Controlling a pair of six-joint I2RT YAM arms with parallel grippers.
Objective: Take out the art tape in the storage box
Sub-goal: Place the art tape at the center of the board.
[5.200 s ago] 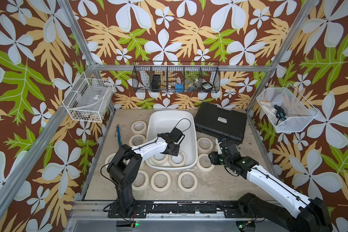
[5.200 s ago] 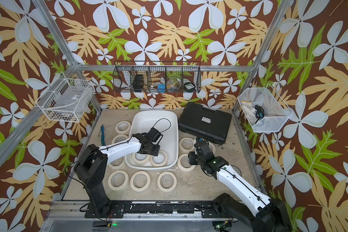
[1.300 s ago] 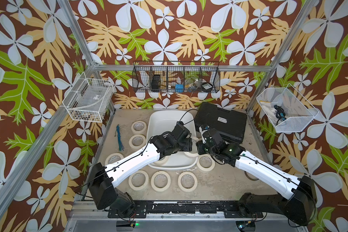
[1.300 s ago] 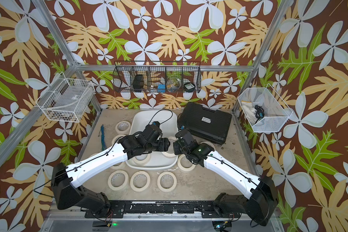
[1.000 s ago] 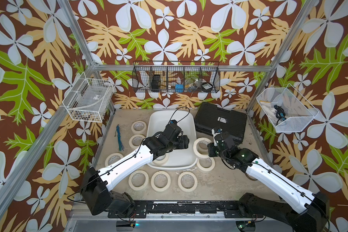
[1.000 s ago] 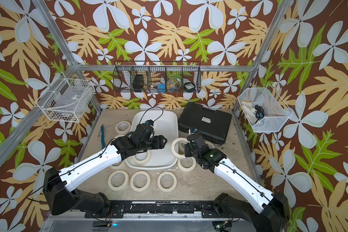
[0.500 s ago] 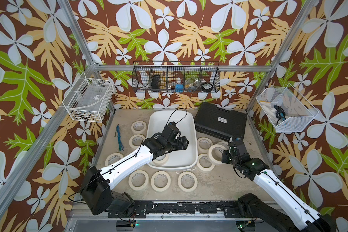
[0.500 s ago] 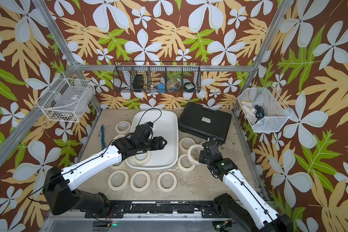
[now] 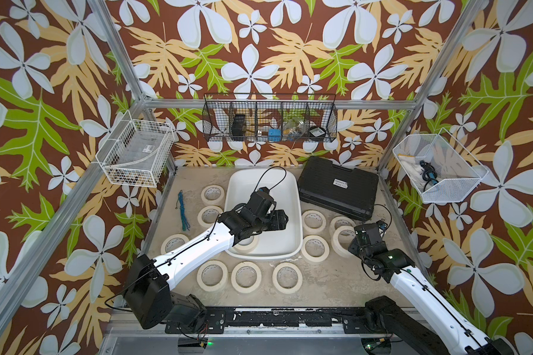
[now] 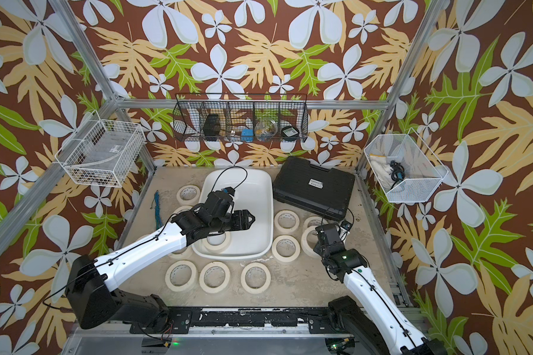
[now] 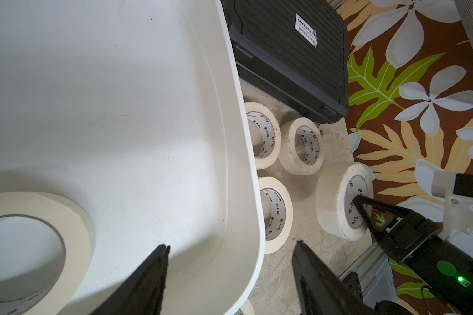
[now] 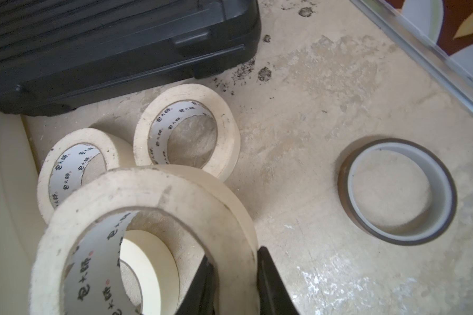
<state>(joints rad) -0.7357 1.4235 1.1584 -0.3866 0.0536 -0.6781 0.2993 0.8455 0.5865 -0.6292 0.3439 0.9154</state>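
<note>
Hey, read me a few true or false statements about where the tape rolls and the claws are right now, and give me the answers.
1. The right claw grips a tape roll by its wall. True.
2. The storage box is empty. False: one roll lies inside it.
3. The left claw holds a roll. False: it is open and empty, above the box.
4. The black case is shut. True.

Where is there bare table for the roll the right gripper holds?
Bare table lies between the front row of rolls and the right arm; more lies around the blue cord. The table right of the storage box and in front of the black case is crowded with loose rolls, right where the right gripper holds its roll.
</note>
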